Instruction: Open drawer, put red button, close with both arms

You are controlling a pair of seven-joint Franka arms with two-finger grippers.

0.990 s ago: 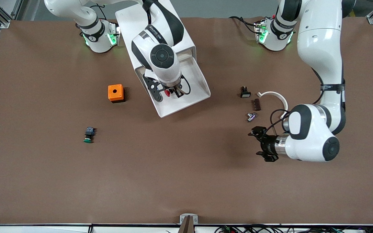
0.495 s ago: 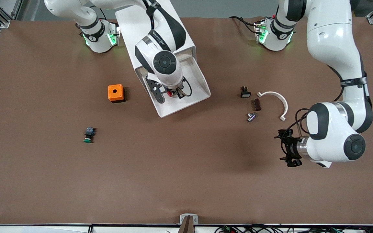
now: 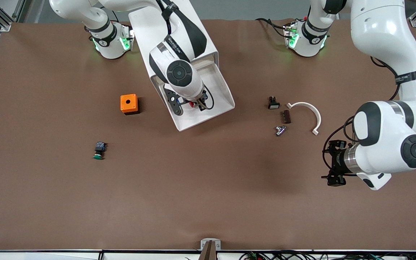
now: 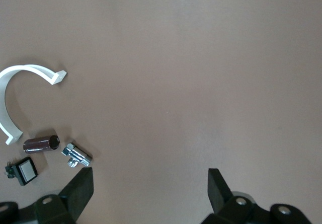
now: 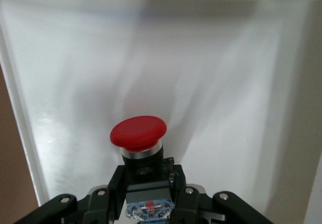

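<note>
The white drawer (image 3: 219,83) stands pulled open from its white cabinet (image 3: 146,25). My right gripper (image 3: 194,104) is inside the drawer and shut on the red button (image 3: 192,104). In the right wrist view the red cap (image 5: 138,131) points out from the right gripper (image 5: 149,183), which clamps the button's black-and-blue body just above the white drawer floor (image 5: 226,83). My left gripper (image 3: 330,162) is open and empty over bare table near the left arm's end. Its fingers (image 4: 80,189) stand wide apart in the left wrist view.
An orange box (image 3: 129,103) sits beside the drawer, toward the right arm's end. A green-capped button (image 3: 99,151) lies nearer the camera. Near the left arm lie a white curved piece (image 3: 307,110), a brown cylinder (image 3: 286,116), a metal fitting (image 3: 280,130) and a small switch (image 3: 273,103).
The left arm has swung toward its own end of the table, away from the small parts. The right gripper has shifted slightly within the drawer, still holding the red button.
</note>
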